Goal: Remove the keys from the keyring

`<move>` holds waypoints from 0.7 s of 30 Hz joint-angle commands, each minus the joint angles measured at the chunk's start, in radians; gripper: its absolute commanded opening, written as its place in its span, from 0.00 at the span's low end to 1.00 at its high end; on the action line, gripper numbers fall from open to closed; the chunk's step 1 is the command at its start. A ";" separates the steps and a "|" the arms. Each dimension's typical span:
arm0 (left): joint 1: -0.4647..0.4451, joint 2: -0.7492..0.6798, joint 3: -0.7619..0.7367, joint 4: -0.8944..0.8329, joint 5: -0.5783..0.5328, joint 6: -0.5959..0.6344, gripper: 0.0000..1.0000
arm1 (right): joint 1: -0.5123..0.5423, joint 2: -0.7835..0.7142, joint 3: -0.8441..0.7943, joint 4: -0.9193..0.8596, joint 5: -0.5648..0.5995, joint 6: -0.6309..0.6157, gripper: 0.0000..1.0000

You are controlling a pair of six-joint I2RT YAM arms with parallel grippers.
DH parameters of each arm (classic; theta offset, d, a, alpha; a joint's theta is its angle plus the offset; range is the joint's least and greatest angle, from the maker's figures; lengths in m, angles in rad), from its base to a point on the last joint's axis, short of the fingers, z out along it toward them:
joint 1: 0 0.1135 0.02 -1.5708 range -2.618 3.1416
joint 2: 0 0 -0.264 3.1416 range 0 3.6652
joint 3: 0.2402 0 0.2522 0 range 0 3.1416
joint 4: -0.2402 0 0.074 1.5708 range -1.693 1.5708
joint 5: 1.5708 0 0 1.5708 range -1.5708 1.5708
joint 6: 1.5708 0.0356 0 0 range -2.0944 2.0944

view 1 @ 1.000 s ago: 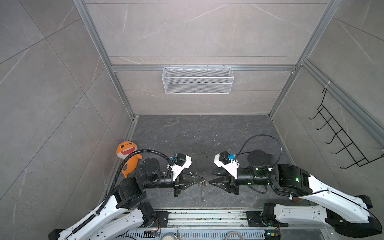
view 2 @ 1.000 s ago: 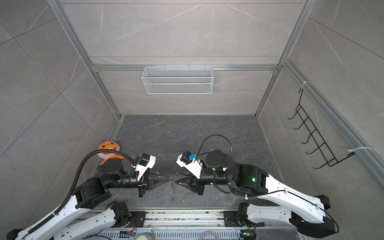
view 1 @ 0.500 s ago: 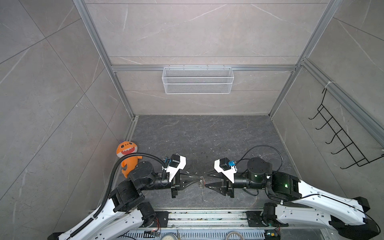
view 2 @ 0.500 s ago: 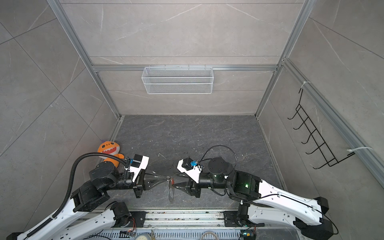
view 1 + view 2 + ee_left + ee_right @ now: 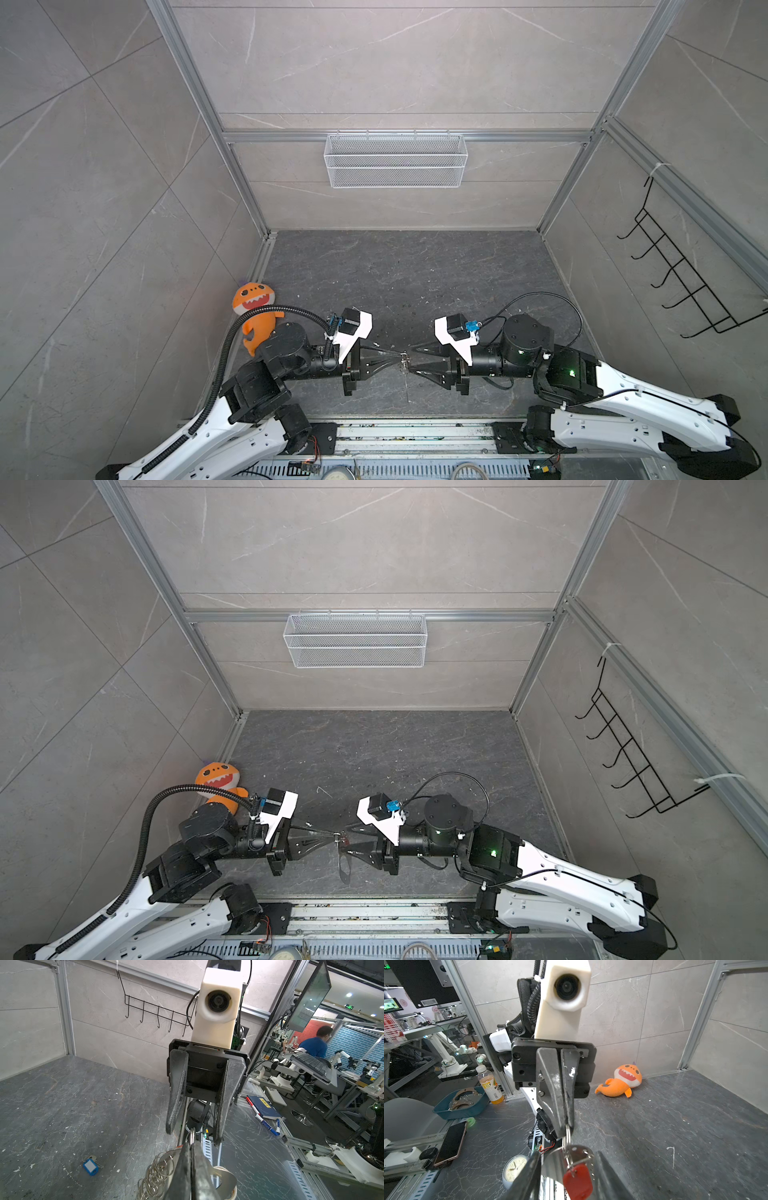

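Observation:
The keyring hangs above the floor between the two grippers, seen in both top views (image 5: pixel 404 362) (image 5: pixel 343 864). My left gripper (image 5: pixel 190 1145) (image 5: pixel 400 355) is shut on its thin silver ring (image 5: pixel 192 1135). Below the ring dangle a chain of small rings (image 5: pixel 155 1174) and the grey fob (image 5: pixel 225 1176). My right gripper (image 5: pixel 567 1153) (image 5: pixel 348 840) faces the left one, open, with one finger on each side of the fob (image 5: pixel 555 1164) and of the red-tagged key (image 5: pixel 578 1181), which hangs from the ring. A blue-tagged key (image 5: pixel 90 1165) lies loose on the floor.
An orange plush toy (image 5: pixel 254 309) lies against the left wall beside the left arm. A wire basket (image 5: pixel 395 160) hangs on the back wall and a black hook rack (image 5: pixel 681 282) on the right wall. The rail (image 5: pixel 415 432) runs along the front edge.
The right arm has swung its wrist and elbow round while its jaws stayed at the keyring, a little narrower than half a second ago. The left gripper keeps its hold on the ring.

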 commanded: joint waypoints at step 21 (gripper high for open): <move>-0.002 -0.006 0.010 0.080 0.029 -0.016 0.00 | 0.005 0.035 -0.002 0.035 -0.048 0.035 0.08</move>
